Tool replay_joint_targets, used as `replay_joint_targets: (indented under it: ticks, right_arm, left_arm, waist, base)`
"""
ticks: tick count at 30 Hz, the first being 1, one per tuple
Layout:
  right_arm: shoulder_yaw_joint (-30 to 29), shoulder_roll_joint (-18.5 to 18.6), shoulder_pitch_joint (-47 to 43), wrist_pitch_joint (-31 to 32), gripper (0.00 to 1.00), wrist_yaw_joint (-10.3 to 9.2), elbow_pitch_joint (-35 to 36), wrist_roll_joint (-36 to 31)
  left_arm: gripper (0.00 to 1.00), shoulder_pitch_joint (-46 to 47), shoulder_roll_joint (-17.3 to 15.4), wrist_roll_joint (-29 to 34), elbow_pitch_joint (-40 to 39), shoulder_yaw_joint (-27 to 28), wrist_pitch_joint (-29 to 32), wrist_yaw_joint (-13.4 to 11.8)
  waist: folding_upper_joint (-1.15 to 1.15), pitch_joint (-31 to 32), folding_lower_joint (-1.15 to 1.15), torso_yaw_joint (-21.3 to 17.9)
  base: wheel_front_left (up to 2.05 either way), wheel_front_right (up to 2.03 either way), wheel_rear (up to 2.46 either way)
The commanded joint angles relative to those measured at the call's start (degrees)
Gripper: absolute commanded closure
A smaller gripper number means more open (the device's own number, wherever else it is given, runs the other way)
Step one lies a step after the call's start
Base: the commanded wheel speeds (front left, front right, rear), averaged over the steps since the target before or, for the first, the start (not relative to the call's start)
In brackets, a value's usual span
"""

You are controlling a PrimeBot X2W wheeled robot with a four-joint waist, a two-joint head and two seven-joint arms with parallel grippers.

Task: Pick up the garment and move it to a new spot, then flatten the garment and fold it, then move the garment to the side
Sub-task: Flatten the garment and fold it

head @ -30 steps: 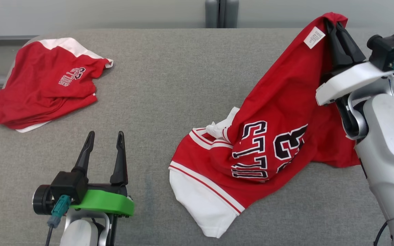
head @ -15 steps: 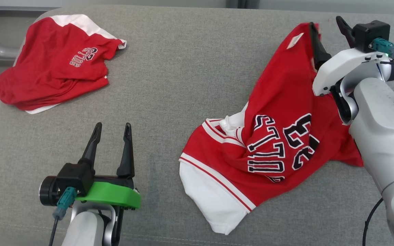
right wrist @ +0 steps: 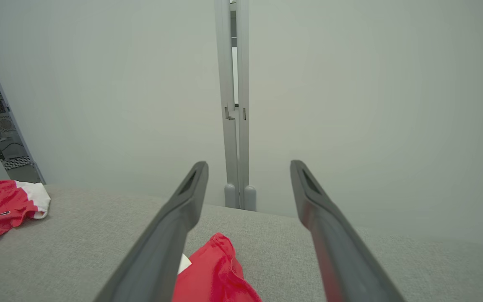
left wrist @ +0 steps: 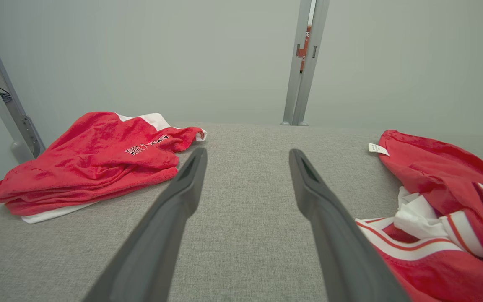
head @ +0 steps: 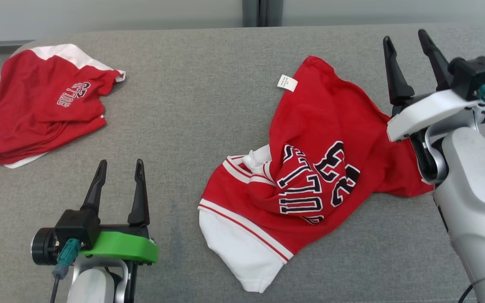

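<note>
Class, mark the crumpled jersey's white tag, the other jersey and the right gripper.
white tag [head: 287, 83]: head view, middle of the tag.
other jersey [head: 44, 109]: head view, red cloth beside its lettering.
right gripper [head: 404, 35]: head view, midway between its fingertips.

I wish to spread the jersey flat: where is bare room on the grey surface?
Widest bare patch of the grey surface: between the other red garment, far left, and the crumpled jersey. A narrower strip lies between the left gripper and the jersey. Crowded on the right, by the right gripper.
</note>
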State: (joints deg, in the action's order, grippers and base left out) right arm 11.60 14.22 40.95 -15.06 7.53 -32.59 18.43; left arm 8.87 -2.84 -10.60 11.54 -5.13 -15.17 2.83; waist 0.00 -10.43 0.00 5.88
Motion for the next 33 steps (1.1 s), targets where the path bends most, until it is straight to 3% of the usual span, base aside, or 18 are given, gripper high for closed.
replay_joint_targets:
  ticks: [1, 17, 26, 33]
  right_arm:
    - [-0.7, -0.3, -2.6, -0.2, 0.0, -0.08, 2.3, 0.9]
    - [-5.3, -3.7, -25.6, -0.2, 0.0, -0.08, 21.4, -0.6]
    - [-9.2, -7.5, -36.1, -0.2, 0.0, -0.08, 26.1, -2.3]
    - [-8.4, -9.0, -36.2, -0.2, 0.0, -0.08, 27.0, -3.5]
  left_arm:
    - [0.0, -0.7, -0.1, 0.4, -0.1, 0.6, 0.0, 0.3]
    - [0.0, -2.3, -0.1, 2.6, 0.0, 3.2, 0.0, 1.7]
    - [0.0, -3.3, -0.1, 2.5, -0.1, 4.3, 0.0, 1.9]
    - [0.0, -0.8, -0.8, 4.0, 0.7, 3.9, 0.0, 2.7]
  waist:
    - [0.0, 1.6, 0.0, -1.8]
    - [0.0, 4.0, 0.0, -5.1]
    - [0.0, 4.8, 0.0, -5.2]
    - [0.0, 3.9, 0.0, -7.0]
  base:
    - [0.0, 0.0, 0.0]
    - [0.0, 0.0, 0.0]
    - [0.0, 0.0, 0.0]
    - [0.0, 0.0, 0.0]
